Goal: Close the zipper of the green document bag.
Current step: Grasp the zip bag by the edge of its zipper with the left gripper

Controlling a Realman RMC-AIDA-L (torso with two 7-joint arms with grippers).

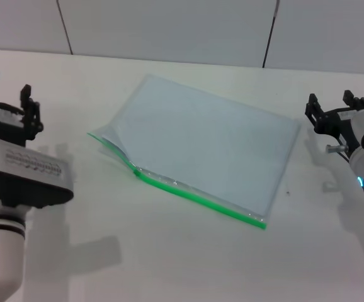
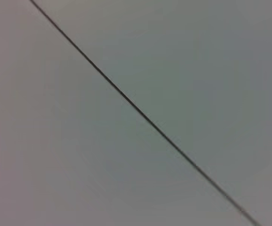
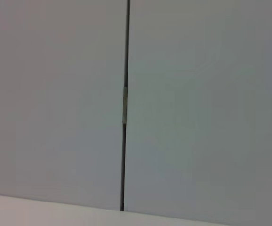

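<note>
The green document bag (image 1: 210,148) lies flat on the white table (image 1: 169,264), with the zipper (image 1: 198,196) on its near edge and its left end gaping. The left gripper (image 1: 9,94) and right gripper (image 1: 333,107) wait well apart from it, fingers spread. If only one arm pulls the slider, the light bag may slide or wrinkle instead of closing.

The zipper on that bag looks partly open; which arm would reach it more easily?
Probably the left gripper: the zipper gapes at the green document bag's left end. The right gripper is parked beside the right end.

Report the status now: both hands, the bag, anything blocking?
Left hand and right hand open, apart from bag. Green document bag flat on table, zipper partly open. Nothing blocking.
</note>
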